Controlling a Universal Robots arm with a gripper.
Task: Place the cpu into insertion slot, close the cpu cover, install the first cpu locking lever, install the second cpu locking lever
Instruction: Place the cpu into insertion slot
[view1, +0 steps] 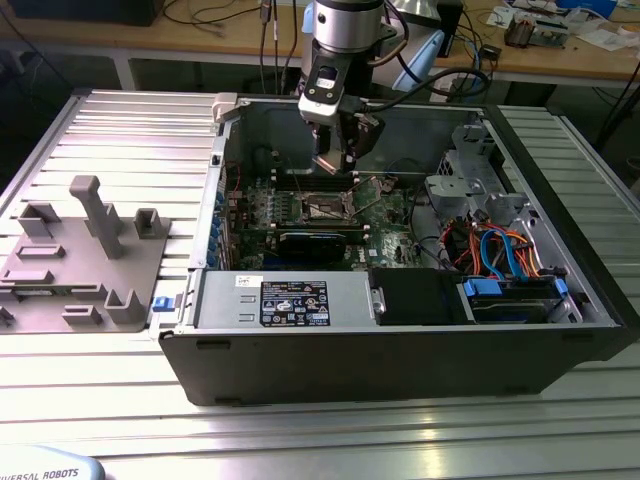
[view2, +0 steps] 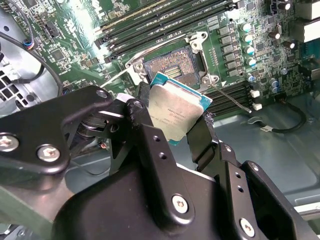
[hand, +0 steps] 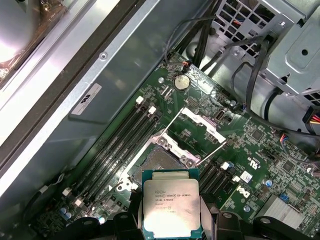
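Where the end effector (view2: 175, 122) clamps the cpu (view2: 177, 112) by two opposite edges, its black fingers (view2: 150, 140) grip the chip's sides in both wrist views. Cpu hangs above the insertion slot (hand: 159, 162), not seated, and covers the slot's near edge. Slot is bare, its contact field exposed, set in the green board (hand: 250, 150). Just beyond, the cpu cover (hand: 196, 132) stands swung open, with a thin locking lever (hand: 212, 152) beside it. Exterior view: open computer case (view1: 400, 350) on the ribbed surface (view1: 120, 140); cpu indistinct there.
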